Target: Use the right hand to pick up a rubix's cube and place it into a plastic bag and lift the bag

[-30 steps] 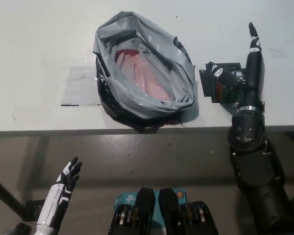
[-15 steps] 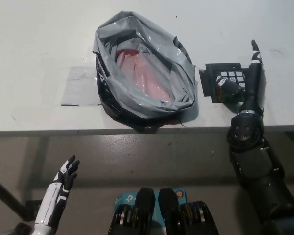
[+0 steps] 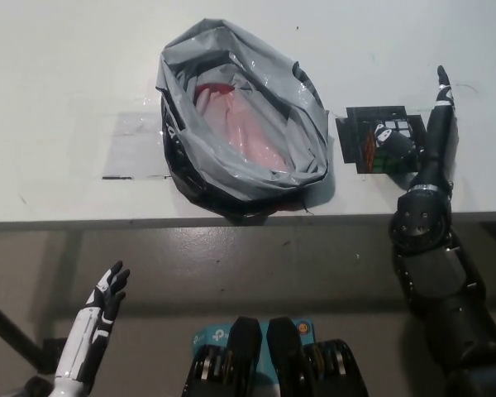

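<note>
A rubik's cube (image 3: 370, 141) with dark faces and some orange and green stickers sits on the white table (image 3: 66, 83), just right of the bag. The grey plastic bag (image 3: 244, 124) stands open, with pinkish and red contents inside. My black right hand (image 3: 420, 132) hovers above and just right of the cube, one digit over its top and another pointing away up the table. It is open and does not hold the cube. My white left hand (image 3: 106, 298) hangs open below the table edge at lower left.
A clear tape patch (image 3: 134, 145) lies on the table left of the bag. The table's front edge (image 3: 190, 222) runs across the middle of the picture, with grey floor below.
My right hand has shifted slightly right and back above the cube's right side. The left hand has barely moved. The cube and bag have not moved.
</note>
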